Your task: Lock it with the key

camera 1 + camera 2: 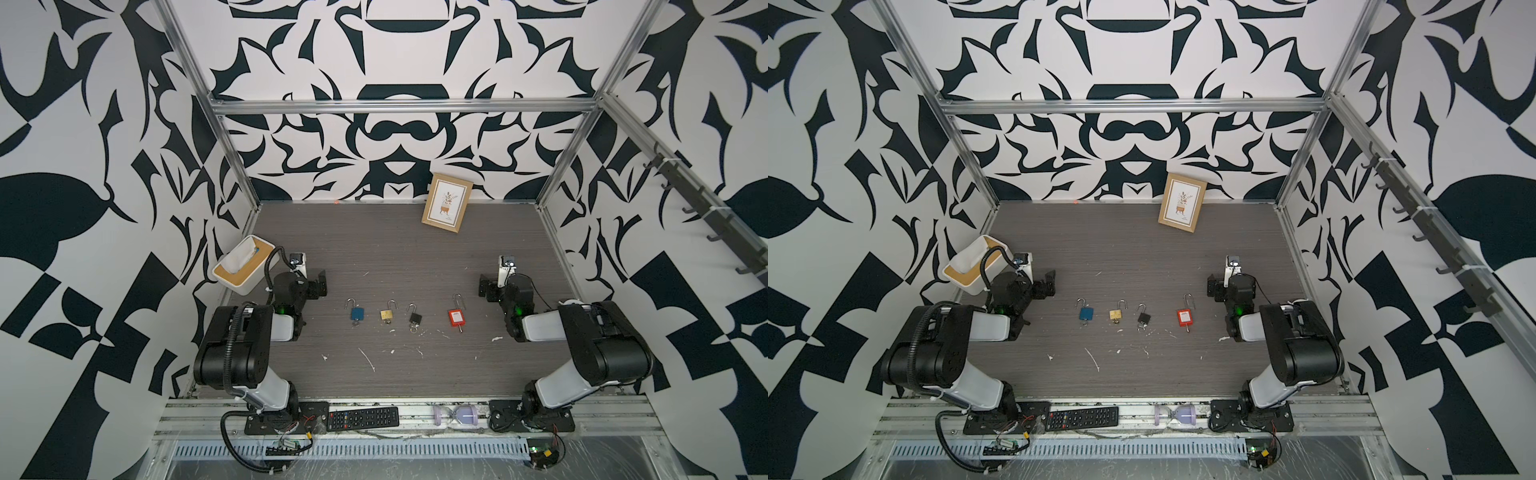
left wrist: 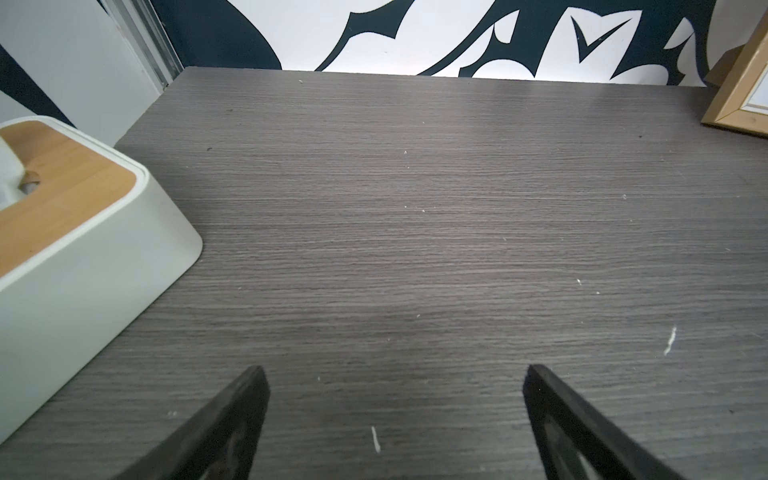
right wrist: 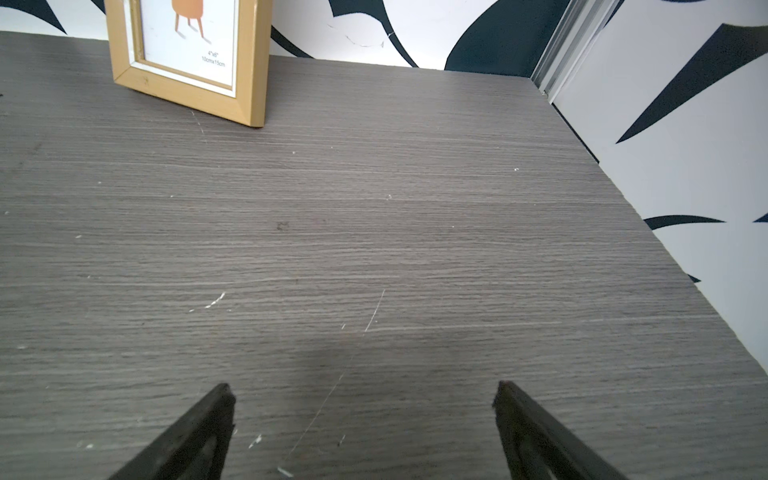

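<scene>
Several padlocks lie in a row mid-table in both top views: blue [image 1: 356,312], brass [image 1: 387,314], black [image 1: 414,318] and red [image 1: 456,316]. Their shackles stand raised and a key [image 1: 460,329] sticks out of each body's near end. My left gripper [image 1: 318,283] hovers left of the row, open and empty. My right gripper [image 1: 484,286] hovers right of the row, also open and empty. In the wrist views the left gripper [image 2: 395,374] and right gripper [image 3: 363,390] show only bare table between wide-apart fingers. No padlock appears there.
A white tissue box [image 1: 243,270] with a wooden lid stands behind the left arm. A wooden picture frame [image 1: 446,208] leans on the back wall. A remote [image 1: 363,417] and an hourglass [image 1: 457,414] lie on the front rail. Patterned walls enclose the table.
</scene>
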Robot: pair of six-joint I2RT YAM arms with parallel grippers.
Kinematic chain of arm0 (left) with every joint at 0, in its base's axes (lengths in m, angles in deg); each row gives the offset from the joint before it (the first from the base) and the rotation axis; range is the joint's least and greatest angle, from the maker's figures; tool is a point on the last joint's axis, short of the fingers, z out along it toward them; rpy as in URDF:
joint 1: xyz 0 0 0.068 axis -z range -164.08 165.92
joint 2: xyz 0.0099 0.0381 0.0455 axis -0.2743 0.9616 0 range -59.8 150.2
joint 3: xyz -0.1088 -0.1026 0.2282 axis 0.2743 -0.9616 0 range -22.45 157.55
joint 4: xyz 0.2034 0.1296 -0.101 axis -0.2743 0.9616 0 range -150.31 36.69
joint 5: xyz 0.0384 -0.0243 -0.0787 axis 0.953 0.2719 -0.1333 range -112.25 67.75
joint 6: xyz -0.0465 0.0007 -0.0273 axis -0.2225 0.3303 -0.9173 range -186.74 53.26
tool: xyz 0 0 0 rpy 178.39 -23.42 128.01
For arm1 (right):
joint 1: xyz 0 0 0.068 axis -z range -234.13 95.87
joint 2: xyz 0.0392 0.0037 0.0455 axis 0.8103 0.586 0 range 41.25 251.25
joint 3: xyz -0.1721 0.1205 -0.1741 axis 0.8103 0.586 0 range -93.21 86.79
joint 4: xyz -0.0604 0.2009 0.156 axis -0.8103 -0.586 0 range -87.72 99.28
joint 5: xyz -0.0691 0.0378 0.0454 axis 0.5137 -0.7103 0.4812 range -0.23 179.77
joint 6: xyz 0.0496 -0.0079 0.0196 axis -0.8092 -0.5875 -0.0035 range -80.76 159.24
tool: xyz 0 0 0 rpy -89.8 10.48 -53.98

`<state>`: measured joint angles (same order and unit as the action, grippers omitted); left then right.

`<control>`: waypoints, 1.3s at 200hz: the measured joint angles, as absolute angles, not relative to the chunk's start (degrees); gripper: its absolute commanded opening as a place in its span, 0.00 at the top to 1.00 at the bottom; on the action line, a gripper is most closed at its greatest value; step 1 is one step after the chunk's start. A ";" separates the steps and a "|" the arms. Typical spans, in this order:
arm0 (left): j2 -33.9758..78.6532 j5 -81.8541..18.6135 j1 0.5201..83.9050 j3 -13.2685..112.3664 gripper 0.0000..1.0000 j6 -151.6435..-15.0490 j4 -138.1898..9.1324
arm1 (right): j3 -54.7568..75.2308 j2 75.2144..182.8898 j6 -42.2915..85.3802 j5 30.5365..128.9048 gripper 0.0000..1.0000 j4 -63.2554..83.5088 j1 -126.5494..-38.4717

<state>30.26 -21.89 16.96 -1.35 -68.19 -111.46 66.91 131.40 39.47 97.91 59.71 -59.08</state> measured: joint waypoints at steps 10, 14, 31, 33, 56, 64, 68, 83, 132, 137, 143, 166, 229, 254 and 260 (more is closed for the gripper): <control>30.26 -21.87 16.96 -1.35 0.01 -68.19 -111.49 | 66.91 131.40 39.47 97.89 0.00 59.73 -59.08; 30.19 -21.56 17.07 -1.35 0.01 -68.22 -111.42 | 66.91 131.29 39.50 97.89 0.00 59.65 -59.08; 27.94 -17.60 18.32 -0.69 0.01 -68.24 -107.33 | 66.65 128.93 39.67 98.66 0.00 56.13 -59.65; 27.24 -16.91 18.49 -0.54 0.01 -68.28 -106.18 | 66.56 128.32 39.67 99.03 0.00 55.30 -59.82; 15.72 -10.87 20.57 3.59 0.01 -70.36 -93.89 | 62.87 120.45 39.98 105.26 0.01 45.26 -64.39; 11.55 -9.56 20.92 4.86 0.01 -71.47 -91.64 | 59.57 118.46 39.23 107.29 0.00 40.78 -66.38; 9.19 -8.95 21.03 5.47 0.01 -72.06 -90.77 | 58.15 117.89 38.93 108.01 0.00 39.32 -67.10; 2.96 -7.62 21.46 6.78 0.01 -74.31 -88.25 | 50.69 115.88 35.54 110.68 0.00 30.18 -69.96; -2.42 -12.97 21.92 8.90 0.01 -90.36 -72.65 | 42.85 103.84 21.46 108.89 0.03 5.07 -73.98; -2.20 -14.87 21.94 9.54 0.01 -91.78 -70.66 | 42.50 102.83 20.28 108.25 0.05 1.97 -74.31; -2.05 -17.63 21.97 10.28 0.01 -93.44 -68.23 | 41.99 102.13 19.10 107.64 0.07 -1.18 -74.57; -2.62 -28.95 22.53 10.93 0.01 -97.55 -62.94 | 40.75 101.13 14.91 104.65 0.16 -11.76 -76.08; -5.87 -46.22 26.77 11.92 0.02 -101.59 -55.07 | 42.30 103.55 9.46 93.83 0.26 -20.29 -82.51; -3.77 -47.57 29.14 13.56 0.02 -101.53 -54.46 | 43.41 109.32 8.79 91.80 0.28 -19.30 -83.97; -3.34 -47.50 29.86 13.67 0.02 -101.46 -54.46 | 43.55 110.61 8.74 91.53 0.28 -19.24 -84.26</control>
